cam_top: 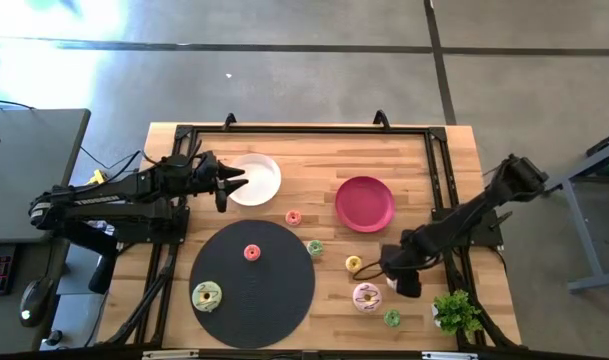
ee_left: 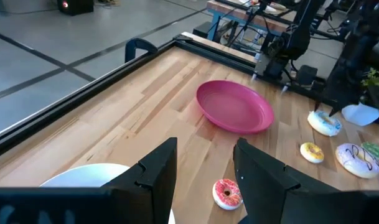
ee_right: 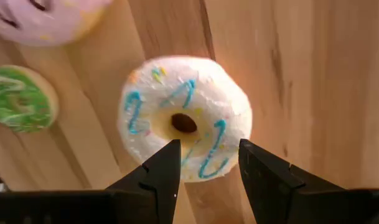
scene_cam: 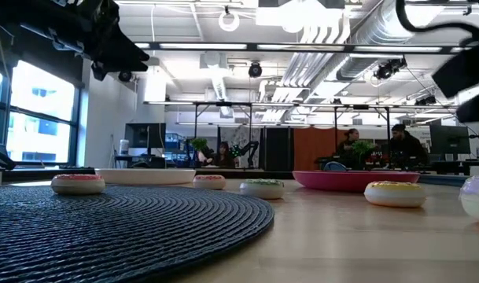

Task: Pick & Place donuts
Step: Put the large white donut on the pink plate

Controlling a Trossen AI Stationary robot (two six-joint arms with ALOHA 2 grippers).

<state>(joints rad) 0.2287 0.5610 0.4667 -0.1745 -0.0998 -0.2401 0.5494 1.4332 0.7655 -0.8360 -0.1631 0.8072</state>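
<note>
Several toy donuts lie flat on the wooden table. A white donut with blue icing lines (ee_right: 183,118) lies under my right gripper (ee_right: 208,158), which is open and points down, its fingertips over the donut's near rim. Beside it lie a pink-iced donut (cam_top: 366,296), a small green one (cam_top: 392,317) and a yellow one (cam_top: 353,264). A green-white donut (cam_top: 315,247) and a small pink one (cam_top: 293,217) lie mid-table. A red donut (cam_top: 252,252) and a green-iced one (cam_top: 206,295) rest on the black mat. My left gripper (cam_top: 229,185) is open, raised over the white plate's edge.
A round black woven mat (cam_top: 274,300) covers the near middle. The white plate (cam_top: 259,180) and the pink plate (cam_top: 365,203) sit toward the far side. A small potted plant (cam_top: 456,312) stands at the near right corner. A black metal frame (cam_top: 304,128) runs around the table edges.
</note>
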